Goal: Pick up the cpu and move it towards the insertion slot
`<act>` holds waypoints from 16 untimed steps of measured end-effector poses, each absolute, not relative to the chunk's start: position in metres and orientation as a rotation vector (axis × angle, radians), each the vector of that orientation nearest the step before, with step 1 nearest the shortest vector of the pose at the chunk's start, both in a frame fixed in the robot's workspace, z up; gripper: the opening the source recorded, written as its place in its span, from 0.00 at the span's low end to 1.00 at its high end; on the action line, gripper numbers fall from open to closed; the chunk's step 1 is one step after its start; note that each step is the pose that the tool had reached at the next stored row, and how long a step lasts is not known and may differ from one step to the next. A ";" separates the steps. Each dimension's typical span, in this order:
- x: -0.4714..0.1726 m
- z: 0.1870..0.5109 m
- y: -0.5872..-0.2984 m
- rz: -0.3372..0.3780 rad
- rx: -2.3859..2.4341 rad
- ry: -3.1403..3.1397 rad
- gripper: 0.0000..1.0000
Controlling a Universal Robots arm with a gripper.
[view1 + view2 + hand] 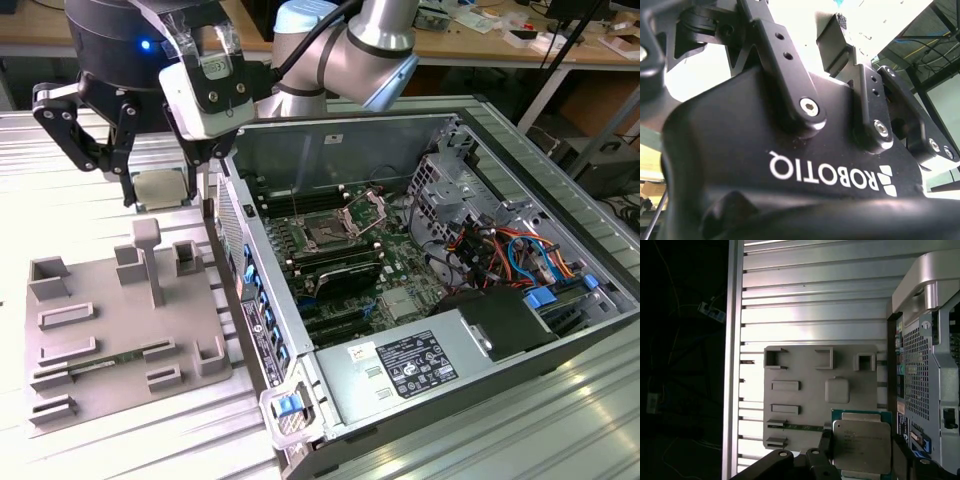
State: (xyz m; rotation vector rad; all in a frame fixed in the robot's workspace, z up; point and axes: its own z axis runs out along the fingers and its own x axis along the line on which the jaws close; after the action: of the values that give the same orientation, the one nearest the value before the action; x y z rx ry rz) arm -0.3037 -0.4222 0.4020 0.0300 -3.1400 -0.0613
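- The claw is clenched on the cpu, its two fingers pressed against opposite edges of the chip.
- From where I stand the cpu is up in the air, lying flat with its silvery top up. In the first wrist view the cpu sits square between the dark fingers.
- Right under it is the grey tray. The chip hangs over the half of the tray nearer the case, clear of the raised blocks.
- The tray lies flat on the ribbed metal worktop, just short of the open case on the exterior view's right.
- The cpu is just beside the case's near wall, on the tray's side of it.
- The slot is inside the case on the green board, well apart from the chip, towards the exterior view's right.
- Its silver bracket stands hinged open and the dark centre is bare.
- The arm reaches in from above the case's far edge.
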 end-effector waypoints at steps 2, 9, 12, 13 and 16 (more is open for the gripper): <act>-0.302 0.402 -0.422 -0.061 0.030 -3.140 0.55; -0.296 0.402 -0.422 -0.061 0.030 -3.140 0.55; -0.294 0.402 -0.422 -0.061 0.030 -3.140 0.55; -0.293 0.402 -0.422 -0.061 0.030 -3.140 0.55; -0.291 0.402 -0.422 -0.061 0.030 -3.140 0.55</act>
State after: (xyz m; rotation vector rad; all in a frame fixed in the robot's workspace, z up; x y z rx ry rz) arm -0.2906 -0.4222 0.4019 0.0300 -3.1400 -0.0613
